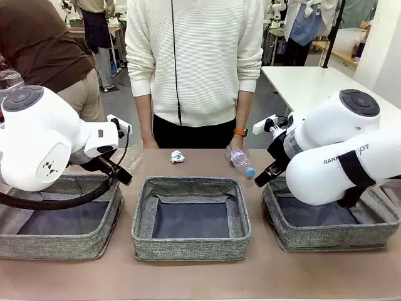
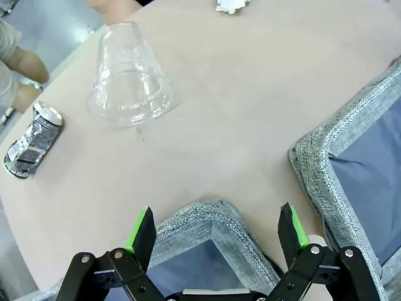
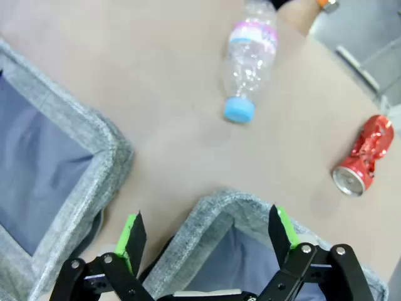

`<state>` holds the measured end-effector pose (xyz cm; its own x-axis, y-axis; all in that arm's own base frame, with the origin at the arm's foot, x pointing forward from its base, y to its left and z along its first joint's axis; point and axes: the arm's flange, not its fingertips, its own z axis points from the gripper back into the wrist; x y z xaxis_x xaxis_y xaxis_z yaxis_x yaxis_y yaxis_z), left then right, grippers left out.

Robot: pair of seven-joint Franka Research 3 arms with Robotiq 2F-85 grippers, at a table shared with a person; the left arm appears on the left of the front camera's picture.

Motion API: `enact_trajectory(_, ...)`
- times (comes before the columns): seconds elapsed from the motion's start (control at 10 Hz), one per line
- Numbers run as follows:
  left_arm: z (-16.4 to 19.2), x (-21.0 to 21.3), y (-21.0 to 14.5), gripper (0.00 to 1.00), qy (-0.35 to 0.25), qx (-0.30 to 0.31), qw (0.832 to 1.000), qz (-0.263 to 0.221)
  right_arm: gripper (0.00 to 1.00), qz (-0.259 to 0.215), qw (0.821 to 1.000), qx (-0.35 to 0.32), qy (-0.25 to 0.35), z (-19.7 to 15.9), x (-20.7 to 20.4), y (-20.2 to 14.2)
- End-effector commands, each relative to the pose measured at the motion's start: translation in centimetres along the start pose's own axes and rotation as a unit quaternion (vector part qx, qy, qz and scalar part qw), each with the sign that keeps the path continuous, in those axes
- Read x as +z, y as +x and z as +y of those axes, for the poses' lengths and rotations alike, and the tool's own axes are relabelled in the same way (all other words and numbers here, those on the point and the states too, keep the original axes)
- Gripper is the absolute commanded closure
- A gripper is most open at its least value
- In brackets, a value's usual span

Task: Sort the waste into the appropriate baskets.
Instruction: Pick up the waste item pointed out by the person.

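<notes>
My left tool [image 2: 216,229] and right tool [image 3: 207,232] both stand apart, empty. From the right tool, the clear, pink-labelled, blue-capped plastic bottle [image 3: 250,59] lies on the table [image 3: 144,94] at twelve o'clock, beyond the rim of the grey woven-fabric basket [image 3: 216,207]. I'd clamp across its body, not the cap.

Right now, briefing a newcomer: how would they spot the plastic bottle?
Start at the middle basket of three. Beyond its far right corner lies the clear bottle. Only it has a pink label and blue cap; the paper ball left of it is white.
</notes>
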<state>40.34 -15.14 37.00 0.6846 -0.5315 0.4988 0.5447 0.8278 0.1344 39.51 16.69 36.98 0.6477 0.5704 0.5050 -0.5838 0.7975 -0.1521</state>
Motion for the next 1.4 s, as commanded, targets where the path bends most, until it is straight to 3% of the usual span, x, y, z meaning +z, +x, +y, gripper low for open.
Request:
enact_trajectory(0.0,0.0,0.0,0.0,0.00,0.000,0.000,1.000,0.000,0.00,0.000,1.000,0.000,0.000,0.0,0.0,0.0)
enact_trajectory(0.8,0.0,0.0,0.0,0.00,0.000,0.000,1.000,0.000,0.00,0.000,1.000,0.000,0.000,0.0,0.0,0.0)
enact_trajectory(0.9,0.9,2.5,-0.3,0.00,-0.033,-0.024,0.999,0.014,0.00,0.015,1.000,-0.022,0.016,-0.9,2.5,0.6)
enact_trajectory(1.0,1.1,7.4,-0.3,0.00,-0.072,-0.013,0.997,-0.003,0.00,0.009,0.998,-0.063,0.009,-2.1,8.2,0.9)
enact_trajectory(1.1,0.3,13.5,-0.3,0.00,-0.074,0.027,0.996,0.051,0.00,-0.005,0.998,-0.067,0.006,-2.5,11.9,0.3)
enact_trajectory(1.2,-1.1,19.6,-1.7,0.00,-0.053,0.039,0.998,-0.001,0.00,-0.039,0.997,-0.067,0.010,-2.1,17.3,-1.5)
enact_trajectory(1.3,-2.0,22.2,-3.9,0.00,-0.032,0.047,0.998,-0.035,0.00,-0.067,0.995,-0.067,-0.017,-1.1,20.3,-3.7)
